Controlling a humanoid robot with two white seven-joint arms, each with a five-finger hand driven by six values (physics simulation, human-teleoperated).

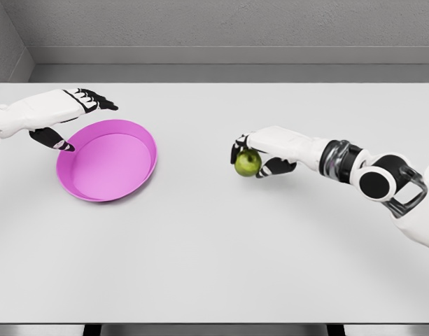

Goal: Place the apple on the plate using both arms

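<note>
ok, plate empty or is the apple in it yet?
Empty. The pink plate shows bare; the green apple is off to its right, in the right hand.

We see a broad, pale grey table (214, 252) filling most of the scene, its near edge running along the bottom. Beyond its far edge lies a darker grey floor strip (228, 73), and behind that a grey wall (221, 24) with a lighter baseboard band.

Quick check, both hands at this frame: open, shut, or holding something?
Left hand: open, fingers spread by the pink plate's far left rim, thumb at the rim.
Right hand: closed around the green apple.
</note>
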